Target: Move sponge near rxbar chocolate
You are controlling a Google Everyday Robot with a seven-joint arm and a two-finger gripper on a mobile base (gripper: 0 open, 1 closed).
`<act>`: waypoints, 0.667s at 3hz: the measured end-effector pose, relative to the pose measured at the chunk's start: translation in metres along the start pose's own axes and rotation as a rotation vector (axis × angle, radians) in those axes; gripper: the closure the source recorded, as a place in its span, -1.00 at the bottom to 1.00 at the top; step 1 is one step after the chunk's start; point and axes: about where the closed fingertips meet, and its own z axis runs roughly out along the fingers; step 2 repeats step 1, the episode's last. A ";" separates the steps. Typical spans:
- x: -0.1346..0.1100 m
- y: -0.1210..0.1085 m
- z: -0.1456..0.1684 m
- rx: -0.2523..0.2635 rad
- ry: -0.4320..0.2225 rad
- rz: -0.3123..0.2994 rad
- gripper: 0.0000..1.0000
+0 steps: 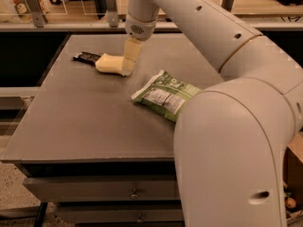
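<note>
foam sponge (pixel 110 64) at hand (pixel 128 64), beside flat rxbar chocolate (pixel 86 57)

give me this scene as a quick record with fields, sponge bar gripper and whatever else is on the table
sponge: on the table, far side, next to the rxbar chocolate
rxbar chocolate: flat, just left of the sponge
gripper: open, lifted above the sponge's right end
green snack bag: mid-table, apart from both
task state: sponge already near the bar
</note>
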 end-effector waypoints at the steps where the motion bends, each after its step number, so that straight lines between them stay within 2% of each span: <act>1: 0.003 0.000 -0.002 0.003 -0.002 -0.003 -1.00; 2: 0.003 0.000 -0.002 0.003 -0.002 -0.003 -1.00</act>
